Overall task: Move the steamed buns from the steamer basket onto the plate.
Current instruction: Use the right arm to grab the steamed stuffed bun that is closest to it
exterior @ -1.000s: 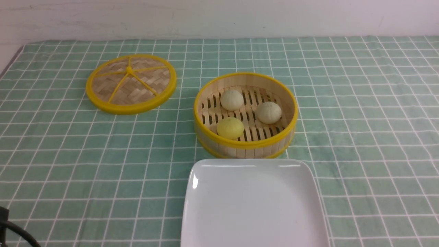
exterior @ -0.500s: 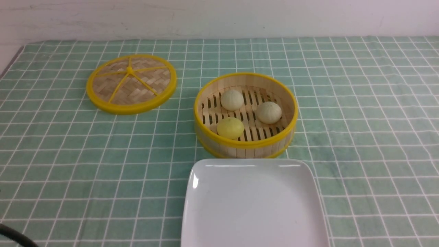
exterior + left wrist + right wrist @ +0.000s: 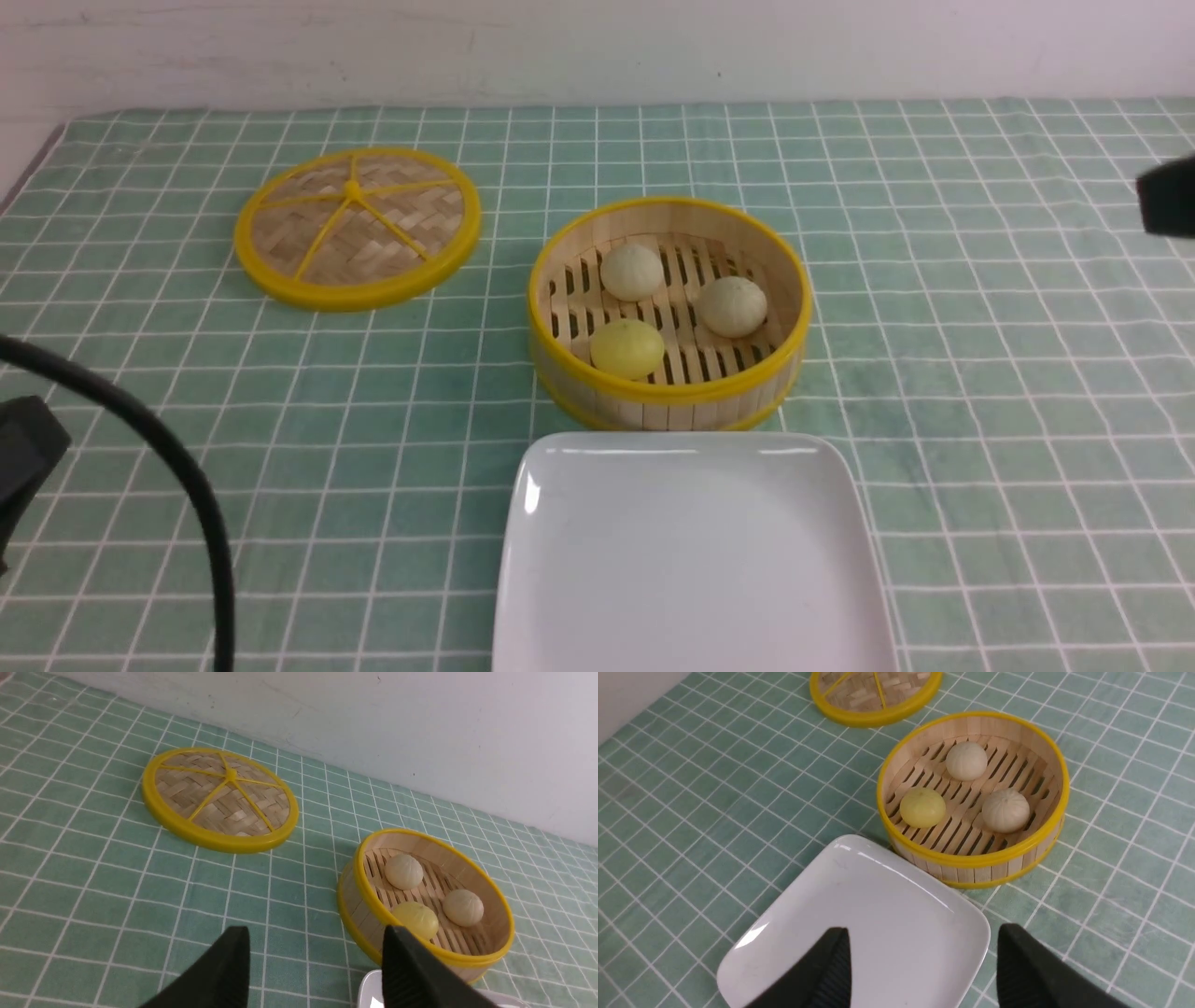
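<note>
Starting: three buns (image 3: 633,272) lie in the basket (image 3: 667,403).
Plate (image 3: 691,560) at its six o'clock bare; left gripper (image 3: 313,938), right gripper (image 3: 922,938) gape empty.

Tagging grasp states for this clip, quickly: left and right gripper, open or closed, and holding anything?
Left gripper: open, nothing between its fingers.
Right gripper: open, nothing between its fingers.

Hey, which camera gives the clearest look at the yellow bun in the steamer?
The right wrist view: it looks down into the steamer basket, so the yellow bun shows whole. The front view shows it smaller and from a lower angle. In the left wrist view the basket's near rim hides its lower edge.
</note>
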Motion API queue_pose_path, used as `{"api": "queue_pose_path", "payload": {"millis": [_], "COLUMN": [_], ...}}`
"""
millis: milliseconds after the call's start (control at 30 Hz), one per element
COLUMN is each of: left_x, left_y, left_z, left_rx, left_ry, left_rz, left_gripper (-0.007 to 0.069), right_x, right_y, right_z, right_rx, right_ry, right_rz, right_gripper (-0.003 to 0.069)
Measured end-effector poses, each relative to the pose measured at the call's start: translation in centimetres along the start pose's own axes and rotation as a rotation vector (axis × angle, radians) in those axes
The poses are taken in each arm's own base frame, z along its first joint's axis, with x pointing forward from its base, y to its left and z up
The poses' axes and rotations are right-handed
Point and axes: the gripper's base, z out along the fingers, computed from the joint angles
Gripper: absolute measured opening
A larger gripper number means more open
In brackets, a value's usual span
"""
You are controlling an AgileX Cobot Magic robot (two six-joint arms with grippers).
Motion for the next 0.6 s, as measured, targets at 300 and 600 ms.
{"api": "queue_pose_path", "payload": {"millis": [300,600], "left_x": [0.4,0.6], "left_y": [-0.3,0.0], "left_z": [2.5,3.7], "left_rx": [0.095,0.127], "left_ry": [0.205,0.268], "left_rz": [-0.084,0.018], "left_gripper": [0.0433,0.0433], "right_x": [-4.9,-6.8], "right_y": [-5.1,-9.0], "right_z": [7.3,14.4], "right_rx": [-0.093,-0.114], "right_ry": [0.19,0.254], "right_rz": [0.002,-0.005], "right_gripper": [0.0422,0.0422]}}
